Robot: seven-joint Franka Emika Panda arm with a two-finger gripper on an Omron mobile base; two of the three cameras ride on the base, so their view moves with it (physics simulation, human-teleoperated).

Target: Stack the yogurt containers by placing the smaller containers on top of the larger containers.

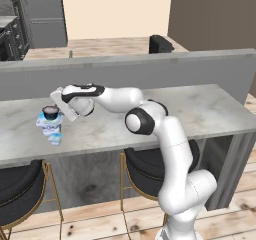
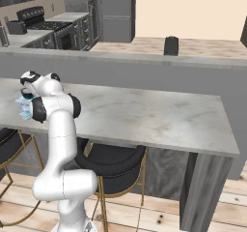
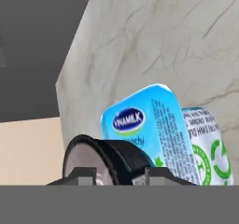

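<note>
Fingers (image 3: 87, 175) close on the black rim of the cup (image 1: 50, 112), which we see held directly above the tub (image 1: 49, 125) near the left end of the counter (image 1: 200, 109), with the small pack (image 1: 55, 139) lying just in front of the tub. We judge the cup light, rigid and smooth-walled, so the gripper (image 3: 122, 176) should keep its hold across the rim without added squeeze. The tub's top looks tilted in the hand view, so we expect the cup to slide unless it is set down centred.
</note>
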